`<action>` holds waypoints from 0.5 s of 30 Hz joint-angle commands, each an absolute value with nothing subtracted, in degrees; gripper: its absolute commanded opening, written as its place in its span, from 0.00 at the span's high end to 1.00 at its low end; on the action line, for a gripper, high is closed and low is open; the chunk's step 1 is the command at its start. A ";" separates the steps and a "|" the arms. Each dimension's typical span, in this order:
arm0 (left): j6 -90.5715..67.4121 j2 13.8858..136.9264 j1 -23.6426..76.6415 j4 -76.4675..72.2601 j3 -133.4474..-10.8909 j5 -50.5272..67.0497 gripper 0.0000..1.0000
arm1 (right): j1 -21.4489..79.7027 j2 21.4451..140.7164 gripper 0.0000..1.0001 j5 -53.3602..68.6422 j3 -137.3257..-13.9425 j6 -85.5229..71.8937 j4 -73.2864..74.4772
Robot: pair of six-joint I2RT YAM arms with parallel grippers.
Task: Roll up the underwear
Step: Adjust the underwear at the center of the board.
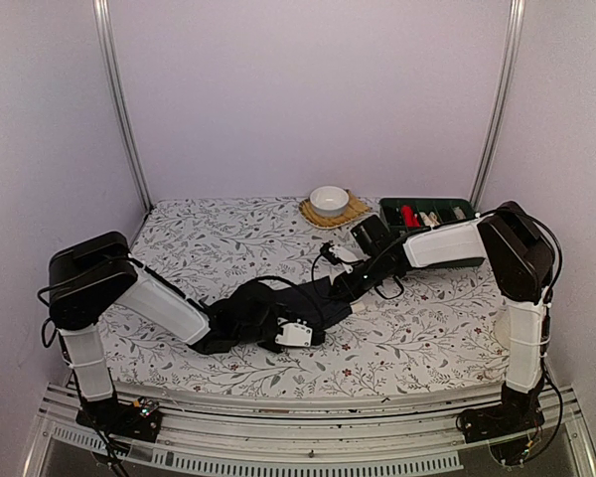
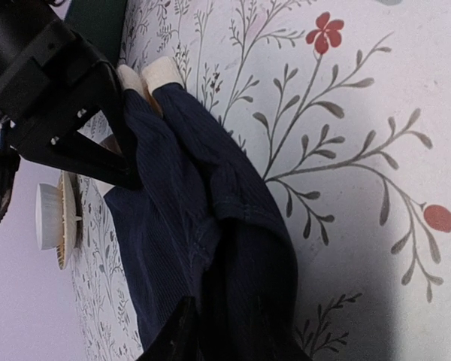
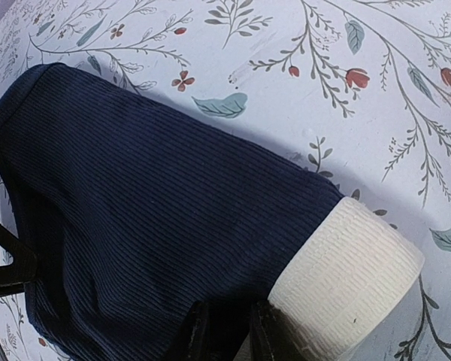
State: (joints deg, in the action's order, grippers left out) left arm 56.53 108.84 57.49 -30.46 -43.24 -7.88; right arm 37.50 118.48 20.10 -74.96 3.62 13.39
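Rolling seems under way: the underwear (image 3: 135, 188) lies bunched on the worktop (image 1: 427, 328). The right claw (image 2: 149, 79) pinches one end; the left claw (image 1: 278, 323) sits in the cloth, and I cannot tell its grip. The next move likely calls for turning the cloth over evenly.

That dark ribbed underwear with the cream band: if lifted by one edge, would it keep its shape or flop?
Probably floppy: the underwear lies bunched into soft folds in the left wrist view. Its ribbed knit looks grippy, so it likely drags rather than slides on the floral cloth. The thicker cream waistband may stay slightly firmer.
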 commanded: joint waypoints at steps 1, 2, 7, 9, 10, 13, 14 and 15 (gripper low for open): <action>55.72 107.62 58.26 -33.56 -43.78 -7.54 0.75 | 37.33 119.75 0.80 18.95 -74.85 3.33 13.97; 55.46 107.32 58.27 -33.64 -43.94 -7.34 0.77 | 37.28 119.59 0.80 18.84 -74.78 3.34 13.97; 55.24 109.33 58.33 -31.16 -45.87 -8.04 0.94 | 37.26 118.43 0.80 18.53 -74.07 3.25 13.97; 55.41 110.06 58.63 -31.78 -45.69 -8.28 0.95 | 37.27 117.86 0.80 18.44 -73.63 3.27 13.86; 55.45 110.07 58.79 -32.53 -45.37 -8.54 0.95 | 37.27 117.64 0.80 18.38 -73.36 3.19 13.70; 55.27 108.47 59.22 -34.39 -44.22 -8.16 0.99 | 37.27 117.54 0.80 17.80 -73.25 3.16 13.60; 55.08 107.89 59.31 -34.30 -44.21 -8.05 1.00 | 37.24 117.63 0.80 17.62 -73.30 3.16 13.60; 54.88 107.40 59.45 -34.07 -44.21 -7.84 1.00 | 37.30 117.75 0.80 17.51 -73.35 3.16 13.62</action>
State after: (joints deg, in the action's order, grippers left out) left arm 55.68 108.90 58.00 -31.66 -44.88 -8.38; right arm 37.50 118.45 19.92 -74.54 3.64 12.75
